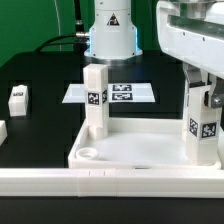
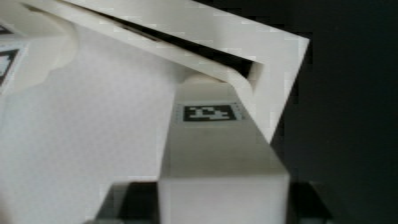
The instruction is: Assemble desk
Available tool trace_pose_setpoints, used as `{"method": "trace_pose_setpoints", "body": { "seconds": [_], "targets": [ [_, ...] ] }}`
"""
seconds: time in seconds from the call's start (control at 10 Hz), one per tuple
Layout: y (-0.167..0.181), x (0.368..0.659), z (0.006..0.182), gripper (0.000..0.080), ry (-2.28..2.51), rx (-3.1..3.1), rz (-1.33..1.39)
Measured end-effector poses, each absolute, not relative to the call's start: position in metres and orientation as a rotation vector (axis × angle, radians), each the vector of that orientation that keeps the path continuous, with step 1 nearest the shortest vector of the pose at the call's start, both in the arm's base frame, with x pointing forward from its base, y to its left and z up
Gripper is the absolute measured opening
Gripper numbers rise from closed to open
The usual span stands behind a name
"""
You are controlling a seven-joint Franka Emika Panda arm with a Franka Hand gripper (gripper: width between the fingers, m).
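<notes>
The white desk top (image 1: 140, 152) lies flat at the front, rim up. One tagged leg (image 1: 95, 100) stands upright in its corner at the exterior view's left, next to an open round socket (image 1: 88, 154). A second tagged leg (image 1: 203, 122) stands upright at the corner on the exterior view's right, and my gripper (image 1: 203, 97) is shut on its upper part. In the wrist view that leg (image 2: 214, 150) runs out from between the dark fingers (image 2: 135, 200) of the gripper (image 2: 217, 205) toward the desk top's corner rim (image 2: 178, 45). Where its lower end meets the top is hidden.
A loose tagged leg (image 1: 18, 98) lies on the black table at the exterior view's left, and another white part (image 1: 2, 130) shows at the frame edge. The marker board (image 1: 125, 92) lies behind the desk top. A long low white rail (image 1: 110, 182) runs along the front.
</notes>
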State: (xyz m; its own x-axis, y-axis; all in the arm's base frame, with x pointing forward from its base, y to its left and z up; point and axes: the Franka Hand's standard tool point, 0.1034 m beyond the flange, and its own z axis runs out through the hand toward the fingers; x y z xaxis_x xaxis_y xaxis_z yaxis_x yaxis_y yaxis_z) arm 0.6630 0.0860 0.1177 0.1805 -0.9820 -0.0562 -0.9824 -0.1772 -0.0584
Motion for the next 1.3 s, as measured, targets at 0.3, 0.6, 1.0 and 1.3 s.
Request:
{"method": "trace_pose_setpoints", "body": {
  "seconds": [0.3, 0.6, 1.0, 1.3],
  "targets": [
    [0.0865, 0.6628, 0.1174, 0.0318, 1.943, -2.367, 0.007],
    [0.0906, 0.6592, 0.1189, 0.0615, 1.661, -2.613, 0.011],
    [0.0894, 0.659, 0.118, 0.0648, 1.227, -2.852, -0.005],
    [0.0946, 0.6587, 0.1162, 0.0648, 0.852, -3.026, -0.043]
  ]
}}
